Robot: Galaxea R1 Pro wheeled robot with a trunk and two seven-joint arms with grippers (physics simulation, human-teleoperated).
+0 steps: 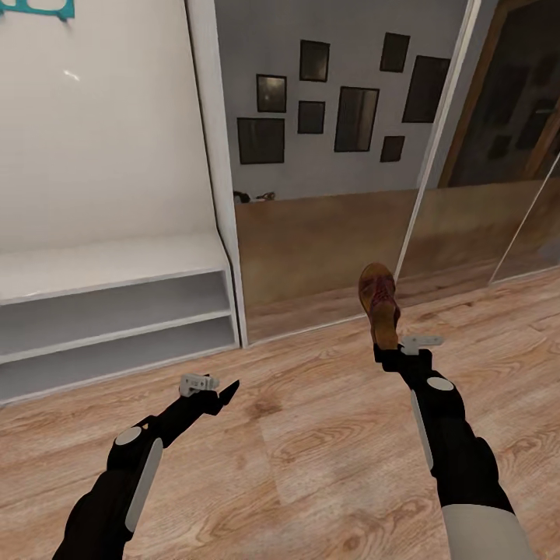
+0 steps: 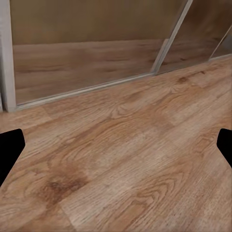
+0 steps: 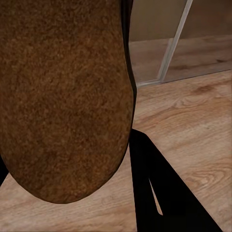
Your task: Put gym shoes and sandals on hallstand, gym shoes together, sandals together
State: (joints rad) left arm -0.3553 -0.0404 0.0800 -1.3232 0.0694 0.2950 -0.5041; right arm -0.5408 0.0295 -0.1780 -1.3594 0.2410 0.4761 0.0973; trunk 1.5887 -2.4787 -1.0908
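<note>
My right gripper [image 1: 386,350] is shut on the heel end of a dark brown sandal [image 1: 379,302], which stands upright above the wood-plank floor [image 1: 311,435]. In the right wrist view the sandal's brown sole [image 3: 63,96] is close up, with one black finger [image 3: 154,193] beside it. The hallstand [image 1: 117,260] stands at the left, with a pale bench top and two bare low shelves. My left gripper [image 1: 227,391] hovers open over bare floor in front of the hallstand's right end; its fingertips [image 2: 9,150] sit wide apart. The gym shoes and the other sandal are out of view.
Mirrored sliding doors [image 1: 327,179] with pale frames rise right of the hallstand, reflecting dark picture frames and the floor. Their bottom track [image 2: 96,87] runs along the floor ahead of the left gripper.
</note>
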